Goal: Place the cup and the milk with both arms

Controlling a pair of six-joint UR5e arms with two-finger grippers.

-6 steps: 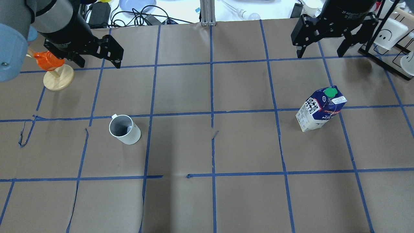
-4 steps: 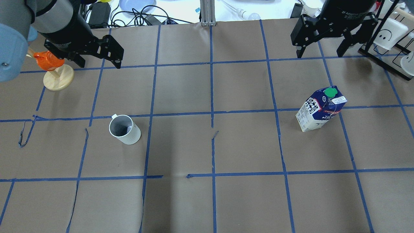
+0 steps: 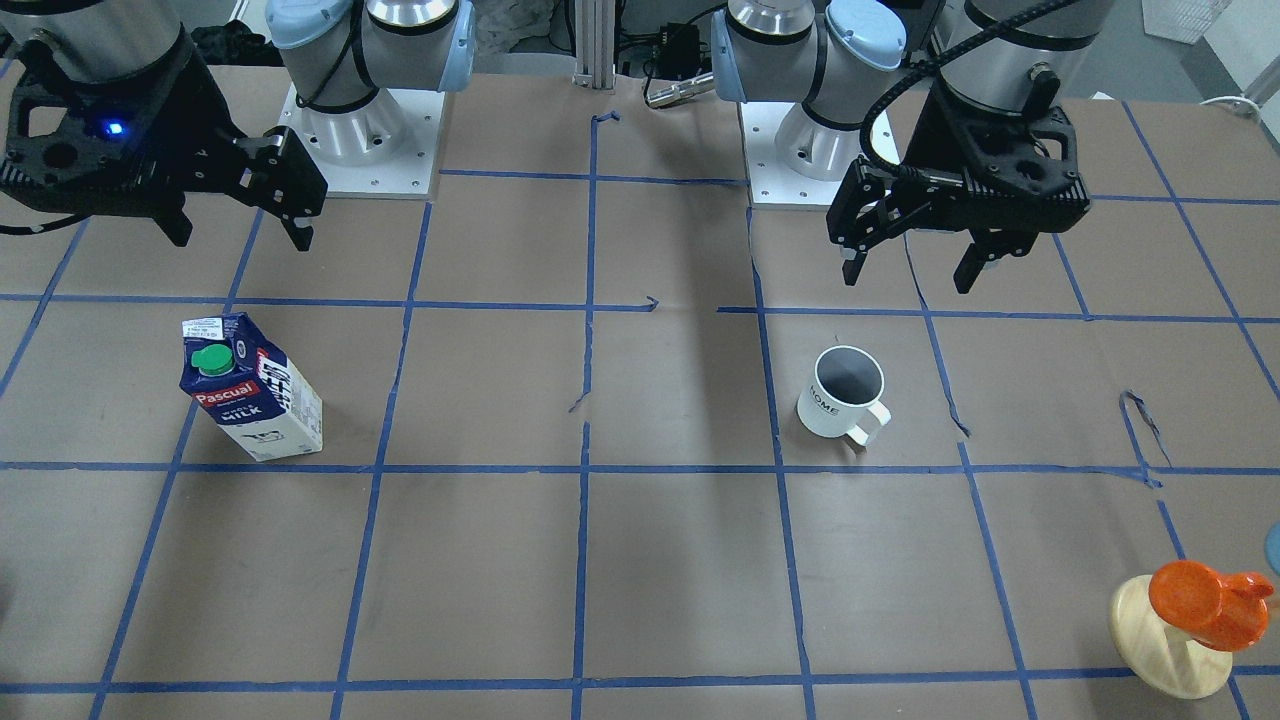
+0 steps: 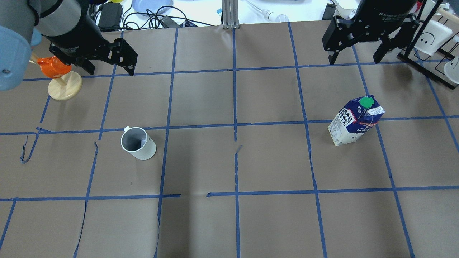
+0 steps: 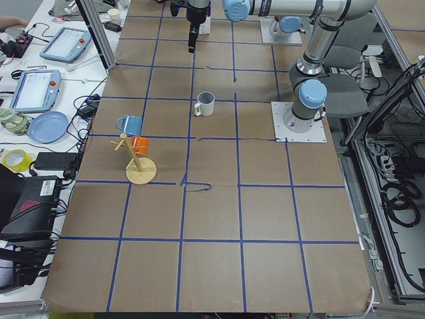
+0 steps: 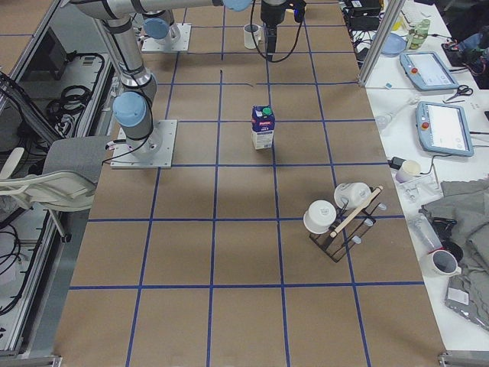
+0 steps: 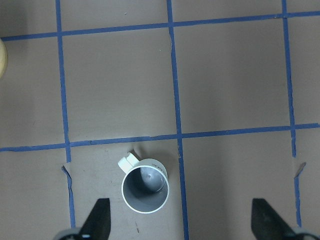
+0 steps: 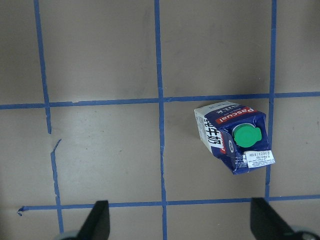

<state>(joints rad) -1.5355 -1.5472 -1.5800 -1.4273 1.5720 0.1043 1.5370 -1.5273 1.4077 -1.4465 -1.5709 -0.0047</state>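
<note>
The cup [image 4: 138, 144] is a white mug with a dark grey inside, standing upright on the brown paper left of centre; it also shows in the front view [image 3: 843, 392] and the left wrist view [image 7: 145, 188]. The milk [image 4: 355, 120], a navy and white carton with a green cap, stands upright on the right, also in the front view [image 3: 250, 400] and the right wrist view [image 8: 232, 137]. My left gripper [image 4: 109, 68] hangs open and empty high above, beyond the cup. My right gripper [image 4: 354, 57] hangs open and empty high above, beyond the milk.
A wooden stand with an orange cup [image 4: 64, 86] stands at the far left, under the left arm. A black rack with white mugs [image 4: 430, 39] stands at the far right. Cables, a blue plate and tablets lie past the table's far edge.
</note>
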